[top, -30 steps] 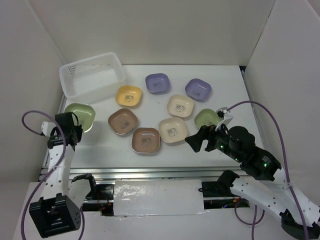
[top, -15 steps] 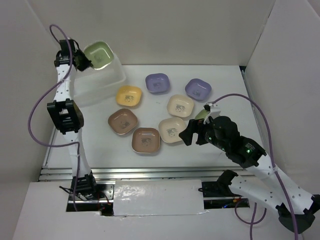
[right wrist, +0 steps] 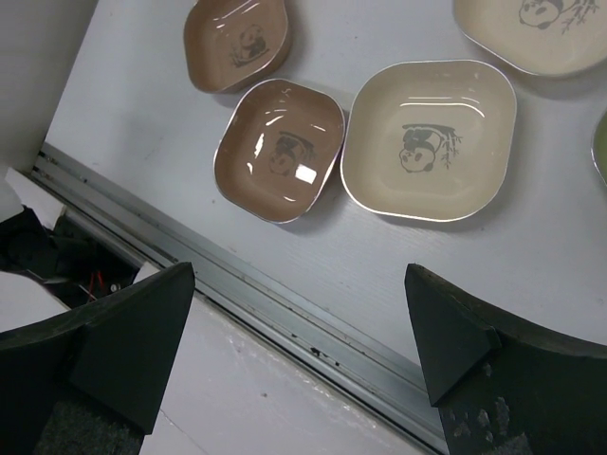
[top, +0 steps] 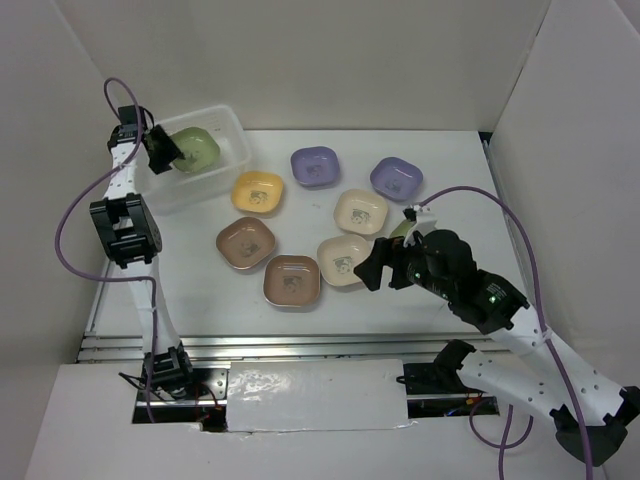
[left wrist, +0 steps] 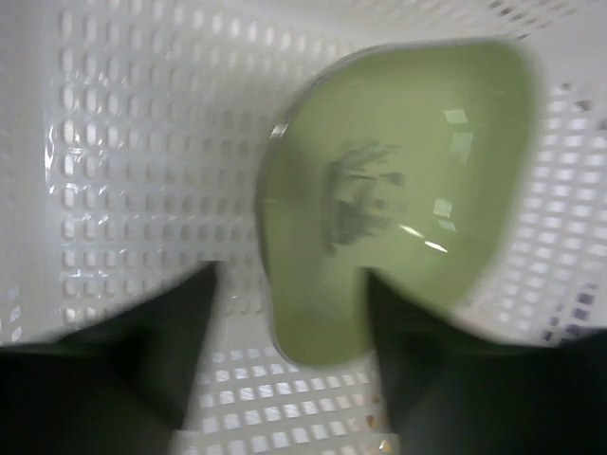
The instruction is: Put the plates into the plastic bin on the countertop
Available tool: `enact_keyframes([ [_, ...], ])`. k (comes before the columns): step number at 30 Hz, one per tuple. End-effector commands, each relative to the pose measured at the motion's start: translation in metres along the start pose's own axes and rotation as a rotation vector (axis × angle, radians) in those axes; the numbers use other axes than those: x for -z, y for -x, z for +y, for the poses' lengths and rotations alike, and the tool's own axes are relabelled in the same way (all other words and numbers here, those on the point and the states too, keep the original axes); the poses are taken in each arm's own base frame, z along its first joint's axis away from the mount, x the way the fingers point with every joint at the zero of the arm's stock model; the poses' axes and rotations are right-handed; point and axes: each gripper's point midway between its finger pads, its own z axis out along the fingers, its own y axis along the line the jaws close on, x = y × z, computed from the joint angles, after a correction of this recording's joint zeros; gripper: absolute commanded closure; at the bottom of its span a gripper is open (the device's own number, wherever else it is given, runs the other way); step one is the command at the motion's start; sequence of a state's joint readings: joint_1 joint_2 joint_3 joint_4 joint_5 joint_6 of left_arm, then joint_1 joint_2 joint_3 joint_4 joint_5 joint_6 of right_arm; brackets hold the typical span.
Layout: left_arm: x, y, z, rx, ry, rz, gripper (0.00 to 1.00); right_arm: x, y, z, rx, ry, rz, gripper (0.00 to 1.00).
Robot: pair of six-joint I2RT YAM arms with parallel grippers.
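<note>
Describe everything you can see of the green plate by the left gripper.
The green plate is a shallow rounded-square dish, pale and glossy, with a dark printed mark at its centre. It is tilted over the perforated white bin, hollow side toward the wrist camera. One corner lies between the fingers of the left gripper, which are opening to release it.

White walls stand behind, left and right of the countertop. A metal rail borders its near edge.

Green plate inside perforated white bin — other plates spread across countertop.
</note>
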State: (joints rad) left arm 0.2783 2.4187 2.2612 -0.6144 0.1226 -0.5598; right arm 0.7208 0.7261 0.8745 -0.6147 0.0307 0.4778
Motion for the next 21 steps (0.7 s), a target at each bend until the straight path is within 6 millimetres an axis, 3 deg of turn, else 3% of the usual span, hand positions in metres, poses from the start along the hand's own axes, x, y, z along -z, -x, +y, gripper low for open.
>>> enact_keyframes([
  [1,0.014,0.024,-0.025,-0.050,-0.007,-0.083,0.01,-0.005,0.009,0.010,-0.004,0.043,-0.032,0.00],
  [4,0.025,0.026,-0.025,-0.037,0.009,-0.108,0.01,-0.002,0.010,0.009,-0.005,0.030,-0.032,0.00],
  [7,0.079,0.050,-0.047,-0.044,0.012,-0.216,0.01,0.003,0.017,0.009,-0.008,0.027,-0.064,0.00],
  [8,0.129,0.069,-0.066,-0.058,-0.016,-0.305,0.01,0.005,0.019,0.009,-0.011,0.028,-0.078,0.00],
  [9,0.149,0.070,-0.066,-0.060,0.018,-0.343,0.01,0.008,0.022,0.007,-0.014,0.019,-0.099,0.00],
  [10,0.174,0.065,-0.085,-0.084,0.002,-0.375,0.01,0.009,0.025,0.008,-0.015,0.021,-0.115,0.00],
  [11,0.244,0.075,-0.106,-0.085,-0.056,-0.492,0.01,0.010,0.026,0.008,-0.015,0.024,-0.129,0.00],
  [12,0.239,0.046,-0.100,-0.093,-0.038,-0.449,0.01,0.010,0.027,0.005,-0.022,0.013,-0.141,0.00],
  [13,0.257,0.029,-0.111,-0.087,-0.075,-0.455,0.01,0.008,0.028,0.004,-0.024,0.010,-0.148,0.00],
  [14,0.279,0.001,-0.104,-0.033,-0.114,-0.453,0.01,0.006,0.029,0.002,-0.031,0.004,-0.159,0.00],
  [16,0.289,-0.045,-0.108,-0.011,-0.152,-0.420,0.01,0.001,0.028,-0.002,-0.041,-0.016,-0.160,0.00],
  [17,0.314,-0.059,-0.103,0.046,-0.186,-0.450,0.01,-0.002,0.026,-0.006,-0.047,-0.033,-0.151,0.00],
  [18,0.286,-0.099,-0.083,0.041,-0.138,-0.380,0.01,-0.003,0.026,-0.007,-0.054,-0.042,-0.149,0.00],
  [19,0.284,-0.120,-0.081,0.046,-0.146,-0.357,0.01,-0.004,0.024,-0.008,-0.057,-0.042,-0.140,0.00],
  [20,0.274,-0.144,-0.062,0.070,-0.121,-0.343,0.01,-0.004,0.023,-0.007,-0.063,-0.037,-0.139,0.00],
  [21,0.267,-0.161,-0.058,0.062,-0.116,-0.314,0.01,-0.003,0.023,-0.005,-0.066,-0.029,-0.138,0.00],
])
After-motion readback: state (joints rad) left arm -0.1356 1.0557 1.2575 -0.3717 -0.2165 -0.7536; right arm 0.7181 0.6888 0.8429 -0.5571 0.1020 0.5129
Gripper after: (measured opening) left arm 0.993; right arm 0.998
